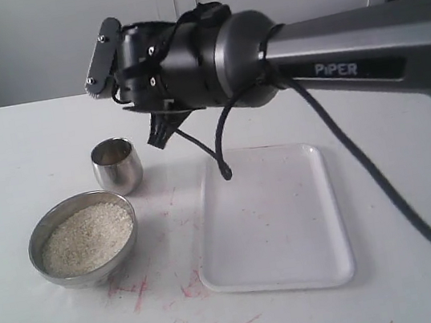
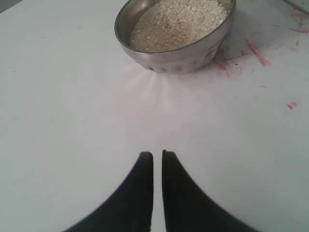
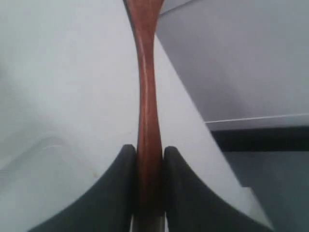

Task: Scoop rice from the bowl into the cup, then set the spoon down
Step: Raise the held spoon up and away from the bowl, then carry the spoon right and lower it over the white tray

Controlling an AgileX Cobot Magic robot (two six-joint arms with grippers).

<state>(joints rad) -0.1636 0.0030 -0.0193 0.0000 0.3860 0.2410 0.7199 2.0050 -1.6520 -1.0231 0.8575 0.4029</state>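
The steel bowl (image 1: 38, 235) with its heap of pale rice (image 1: 86, 238) stands at the left front of the table, and the small shiny cup (image 1: 116, 166) is just behind it. In the right wrist view my right gripper (image 3: 148, 150) is shut on the reddish-brown spoon (image 3: 146, 87), whose handle runs away from the fingers; its scoop is out of frame. In the exterior view the right wrist (image 1: 175, 54) hovers above and behind the cup, hiding the fingers and the spoon. My left gripper (image 2: 157, 154) is slightly open with nothing in it, low over the table near the bowl (image 2: 178, 55) and rice (image 2: 176, 21).
A white plastic tray (image 1: 273, 218) lies right of the bowl and cup. Red marks streak the tabletop (image 1: 141, 290) in front of the bowl. The right arm's black cable (image 1: 362, 164) hangs to the right of the tray.
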